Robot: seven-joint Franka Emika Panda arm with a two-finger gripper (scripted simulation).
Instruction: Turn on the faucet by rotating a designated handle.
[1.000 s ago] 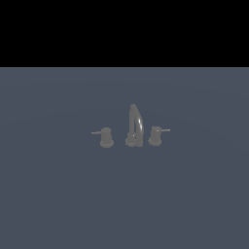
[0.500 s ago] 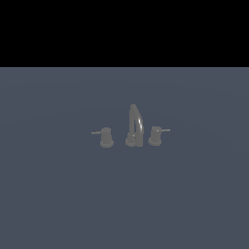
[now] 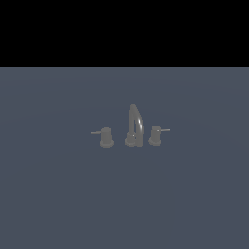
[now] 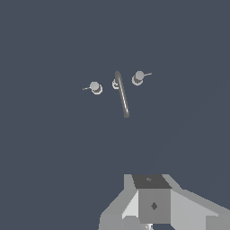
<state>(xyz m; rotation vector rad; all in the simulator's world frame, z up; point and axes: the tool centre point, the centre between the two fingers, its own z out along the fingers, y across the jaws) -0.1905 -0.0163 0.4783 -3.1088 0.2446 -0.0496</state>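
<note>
Hovering well above faucet | handle untouched | gripper cropped, opening unreadable

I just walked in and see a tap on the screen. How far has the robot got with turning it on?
Nothing looks done yet. The handle, with its thin lever pointing to the exterior view's right, stands untouched beside the spout. The hand is well away from the faucet; whether it is open is unclear. Reaching, gripping and turning all remain.
</note>
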